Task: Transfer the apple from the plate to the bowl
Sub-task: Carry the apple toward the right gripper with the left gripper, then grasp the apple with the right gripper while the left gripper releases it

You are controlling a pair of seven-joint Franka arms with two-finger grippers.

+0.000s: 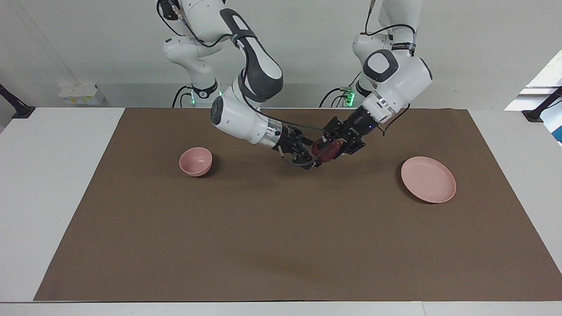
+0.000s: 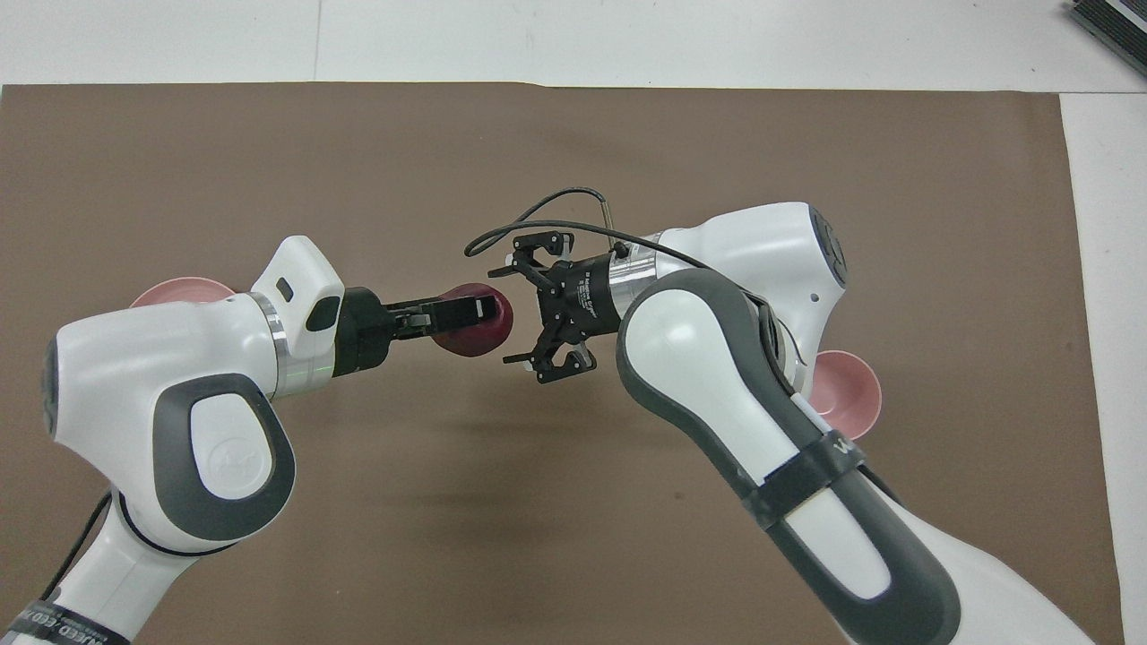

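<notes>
Left gripper (image 2: 470,313) is clamped on the apple (image 2: 475,330), fingers pressed against its sides, holding it up in the air over the bare middle of the brown mat (image 1: 281,237), between bowl and plate. Right gripper (image 2: 529,309) faces it from the other end, jaws spread wide, fingertips just beside the apple; in the overhead view there is a thin gap between them and the fruit, while in the facing view the two grippers overlap, so I can't tell for sure whether the right one touches it. Apple is dark red, only partly visible: the left fingers (image 2: 466,307) cover its top in the overhead view, and in the facing view it sits wedged between black gripper parts. The yellowish patch is not clear in either view. Plate (image 1: 428,179) lies flat on the mat toward the left arm's end, nothing on it; in the overhead view only a sliver of its rim shows above the left arm. Bowl (image 1: 196,161) stands upright toward the right arm's end, nothing in it; in the overhead view the right arm hides only a small part of it. Both are well apart from the apple. White table (image 1: 52,184) shows around the mat.
</notes>
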